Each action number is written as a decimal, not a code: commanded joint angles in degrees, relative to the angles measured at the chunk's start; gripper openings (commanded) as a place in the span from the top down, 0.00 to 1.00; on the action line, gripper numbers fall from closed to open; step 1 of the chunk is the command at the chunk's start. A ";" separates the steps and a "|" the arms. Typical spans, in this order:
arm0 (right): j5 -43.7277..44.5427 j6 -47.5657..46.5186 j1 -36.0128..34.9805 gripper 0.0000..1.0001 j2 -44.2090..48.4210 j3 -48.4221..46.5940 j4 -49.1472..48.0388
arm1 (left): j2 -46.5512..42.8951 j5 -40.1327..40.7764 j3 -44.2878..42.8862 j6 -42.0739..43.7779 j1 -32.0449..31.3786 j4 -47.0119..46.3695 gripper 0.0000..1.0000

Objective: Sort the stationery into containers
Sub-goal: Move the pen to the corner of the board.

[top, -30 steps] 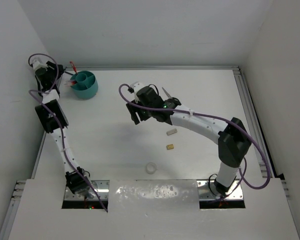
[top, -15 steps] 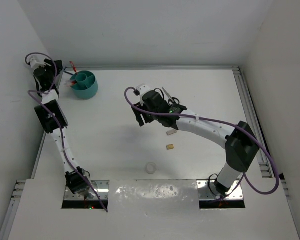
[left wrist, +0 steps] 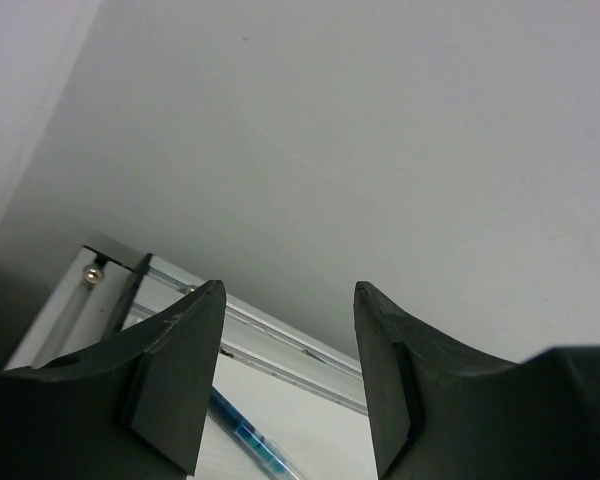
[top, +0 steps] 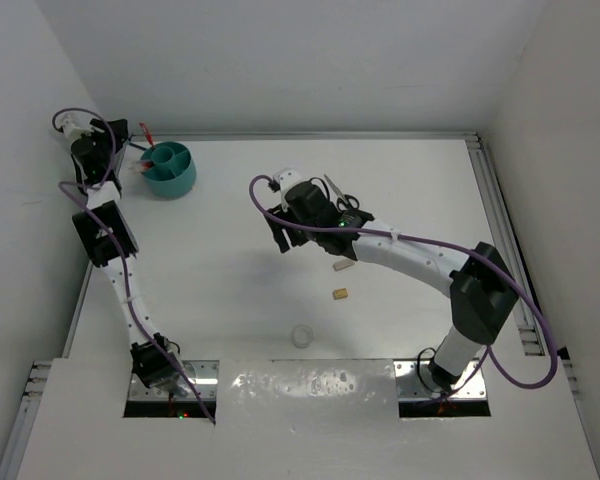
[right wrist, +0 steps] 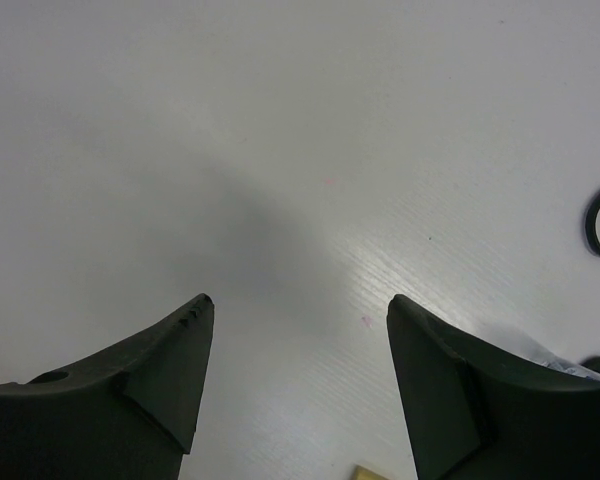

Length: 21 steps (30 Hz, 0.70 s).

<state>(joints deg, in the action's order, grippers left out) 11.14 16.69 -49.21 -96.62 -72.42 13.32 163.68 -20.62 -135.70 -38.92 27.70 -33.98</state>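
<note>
**Operator:** How does my left side look?

**Spotter:** Your left fingers [left wrist: 175, 370] stand wide apart, and the wall and the desk's edge rail [left wrist: 280, 345] show in the gap. A blue pen [left wrist: 242, 432] sticks out of the teal organiser just under the inner edge of the left one.

**Operator:** And the cup?

**Spotter:** The teal organiser [top: 169, 168] sits just beside your left fingers, on their right. A red pen [top: 145, 133] pokes up at the rim on the side facing them.

**Operator:** What about the right side?

**Spotter:** Your right fingers [right wrist: 165, 365] are spread wide too, hanging over bare desk with only white surface between them.

**Operator:** What is around them?

**Spotter:** The scissors [top: 338, 195] lie off to their right, partly hidden by your arm. One black handle loop shows at the edge of the wrist view. The white eraser [top: 343, 265] rests to their right and a little nearer the arm bases. The tan eraser [top: 339, 294] is just beyond it, nearer the bases again. The tape ring [top: 301, 335] is nearest the bases, well apart from both pairs of fingers. All four are far from the organiser.
</note>
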 commanded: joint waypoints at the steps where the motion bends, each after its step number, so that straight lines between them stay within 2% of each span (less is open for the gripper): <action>1: 0.03 -0.60 0.69 0.30 -1.11 -1.40 -1.20 | 1.56 -2.41 -2.55 -3.18 -1.25 -4.17 0.48; 9: -0.94 -0.69 1.49 0.30 -2.79 -2.90 -0.14 | 4.19 -0.47 -3.34 -5.29 -2.48 -3.29 0.48; 15: -1.55 -0.25 2.19 0.30 -2.70 -2.02 -0.31 | 5.42 5.84 -4.31 -7.66 -3.18 -1.09 0.48; 21: -2.26 0.01 2.72 0.30 -3.31 -2.46 -0.05 | 6.39 6.21 -5.28 -7.58 -4.68 -1.53 0.48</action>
<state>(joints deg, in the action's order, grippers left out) 9.74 16.47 -46.94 -99.50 -72.73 14.22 168.20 -15.77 -138.41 -45.69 23.90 -33.21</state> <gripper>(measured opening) 0.699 0.519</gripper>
